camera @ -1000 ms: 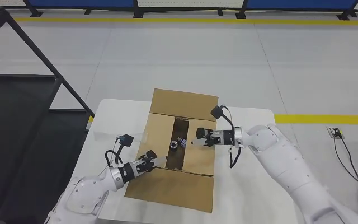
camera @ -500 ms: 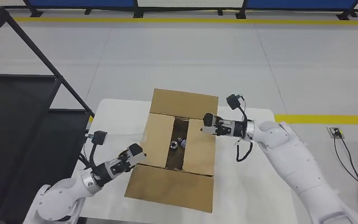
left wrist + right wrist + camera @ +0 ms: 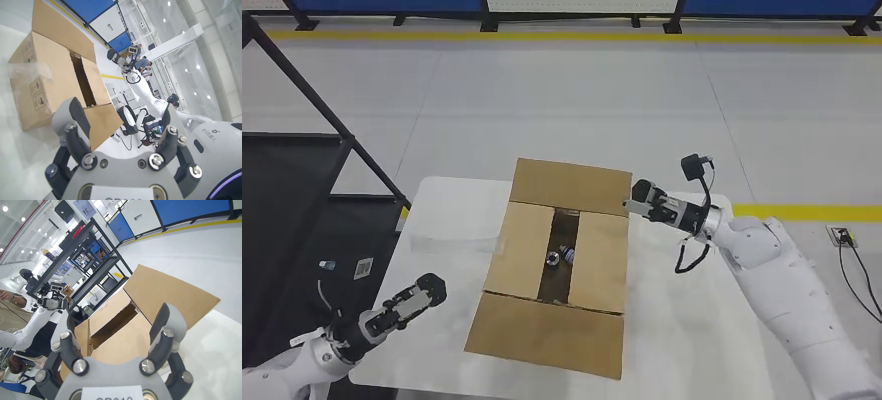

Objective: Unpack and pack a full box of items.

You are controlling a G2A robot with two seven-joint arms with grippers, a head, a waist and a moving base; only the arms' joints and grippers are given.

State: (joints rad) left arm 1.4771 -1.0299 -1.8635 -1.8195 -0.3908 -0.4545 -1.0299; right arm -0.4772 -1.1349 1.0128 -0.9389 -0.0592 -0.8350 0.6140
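Hidden: small dark items [image 3: 560,256] in the box's gap, too dim to name.
Box: brown cardboard box [image 3: 600,262], mid-surface, inner flaps nearly shut.
Left fingers [image 3: 79,115]: mine, spread wide, empty, over the near-left corner of the white surface [image 3: 442,215].
Right fingers [image 3: 160,321]: mine, spread wide, empty, by the box's far-right corner.

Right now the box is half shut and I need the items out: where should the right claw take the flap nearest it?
I'd take the right inner flap by its free edge at the gap, coming down from above. It lies nearly flat over the box, hinged along its outer side, so only that gap edge gives a lip. The right claw is open.
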